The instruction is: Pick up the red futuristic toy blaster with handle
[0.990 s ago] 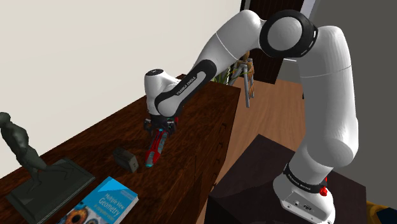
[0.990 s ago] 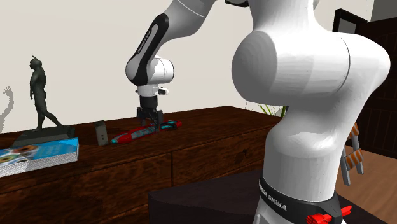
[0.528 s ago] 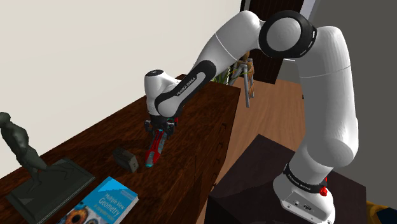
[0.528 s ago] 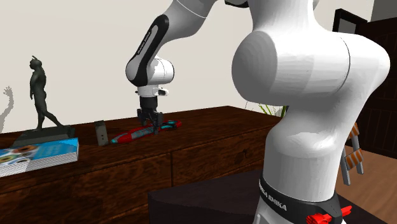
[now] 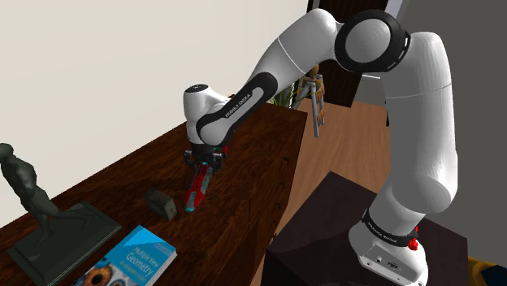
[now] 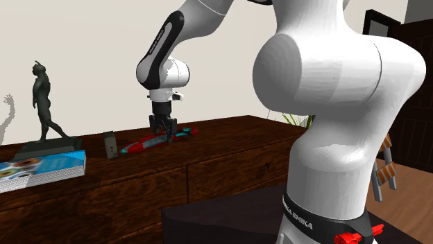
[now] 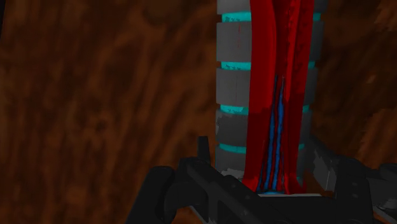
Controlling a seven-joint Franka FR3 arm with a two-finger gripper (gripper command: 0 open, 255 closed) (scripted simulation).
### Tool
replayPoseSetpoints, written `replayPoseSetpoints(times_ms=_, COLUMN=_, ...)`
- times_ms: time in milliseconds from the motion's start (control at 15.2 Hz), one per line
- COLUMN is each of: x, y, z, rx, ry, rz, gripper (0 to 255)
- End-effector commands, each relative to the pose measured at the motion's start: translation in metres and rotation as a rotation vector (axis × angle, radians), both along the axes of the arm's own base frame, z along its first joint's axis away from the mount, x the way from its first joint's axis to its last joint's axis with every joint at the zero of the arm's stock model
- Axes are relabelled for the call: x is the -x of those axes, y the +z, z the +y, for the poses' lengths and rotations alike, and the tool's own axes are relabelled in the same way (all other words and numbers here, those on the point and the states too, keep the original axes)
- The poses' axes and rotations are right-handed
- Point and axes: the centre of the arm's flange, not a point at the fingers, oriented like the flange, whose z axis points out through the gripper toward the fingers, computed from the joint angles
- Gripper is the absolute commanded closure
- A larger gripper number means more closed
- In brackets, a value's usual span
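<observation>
Carrier: dark wood worktop on top of a cabinet with drawer fronts, set against a pale wall.
Arm: white with dark joints, reaching from the dark box stand over the worktop's front edge, hand pointed straight down.
Gripper position: gripper over the middle of the worktop, roughly halfway between the wall edge and the front edge; seen in the second exterior view at.
Fingers: drawn in on the blaster, pinching its body from both sides; in the wrist view, one black finger against each flank, gripper at.
Blaster: red toy blaster with grey segments and teal bands, long and narrow, lying along the worktop's length.
Blaster attitude: tilted in the second exterior view, pinched end higher, teal-tipped end lower and close to the wood; contact there cannot be told.
Blaster detail: red spine with blue stripes running away from the fingers.
Grey block: small dark block, just beyond the blaster's teal tip, apart from it; standing upright.
Book: blue-covered book lying flat at the front edge, further along the worktop from the block.
Statue: dark figure on a flat dark base, toward the wall edge, beside the book.
</observation>
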Motion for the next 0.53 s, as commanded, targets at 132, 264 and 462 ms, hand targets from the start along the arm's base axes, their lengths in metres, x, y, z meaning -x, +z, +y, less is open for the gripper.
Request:
replayPoseSetpoints(times_ms=132, x=0.0, y=0.021, z=-0.001, rx=0.0, ry=0.0, rz=-0.001, gripper=255)
replayPoseSetpoints(times_ms=264, x=0.0, y=0.031, z=-0.001, rx=0.0, ry=0.0, rz=-0.001, gripper=255)
replayPoseSetpoints(times_ms=462, x=0.0, y=0.047, z=-0.001, rx=0.0, ry=0.0, rz=-0.001, gripper=255)
